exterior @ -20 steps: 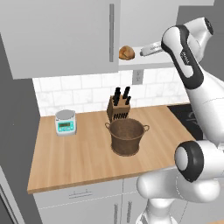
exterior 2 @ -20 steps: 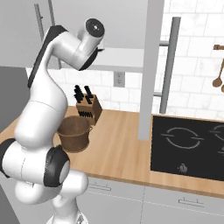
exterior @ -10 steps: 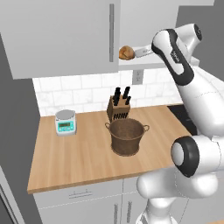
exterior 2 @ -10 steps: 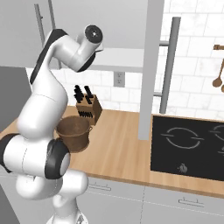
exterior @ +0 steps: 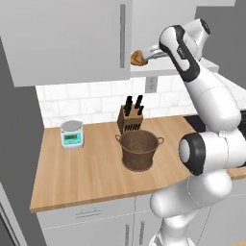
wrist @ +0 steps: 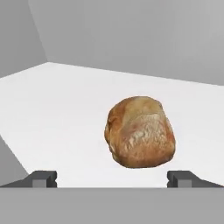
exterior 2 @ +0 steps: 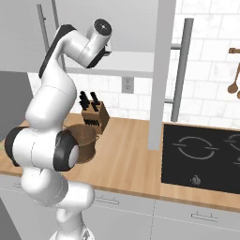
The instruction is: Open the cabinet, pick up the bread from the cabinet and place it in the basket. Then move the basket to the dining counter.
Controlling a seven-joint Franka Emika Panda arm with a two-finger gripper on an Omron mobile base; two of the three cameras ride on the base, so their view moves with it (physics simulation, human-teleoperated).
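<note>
The cabinet (exterior: 72, 38) has its right door (exterior 2: 161, 70) swung open, showing the white shelf (wrist: 65, 109) inside. On that shelf lies the bread (exterior: 138, 57), a small round golden-brown loaf (wrist: 140, 131). My gripper (exterior: 147, 55) is open and reaches into the cabinet from the right, level with the loaf. In the hand view the gripper (wrist: 112, 179) has one fingertip to each side just short of the bread, not touching it. The dark brown woven basket (exterior: 139, 150) stands empty on the wood worktop below, half hidden by my arm in the right base view (exterior 2: 88, 138). The dining counter is out of view.
A wooden knife block (exterior: 130, 117) stands right behind the basket against the white tiles. A small kitchen scale (exterior: 72, 134) sits at the worktop's left. A black hob (exterior 2: 206, 154) lies to the right. The open door's long bar handle (exterior 2: 180, 70) hangs over the worktop.
My hand has moved left along the shelf, closer to the bread. The jaws have stayed open and the bread and basket have not moved.
</note>
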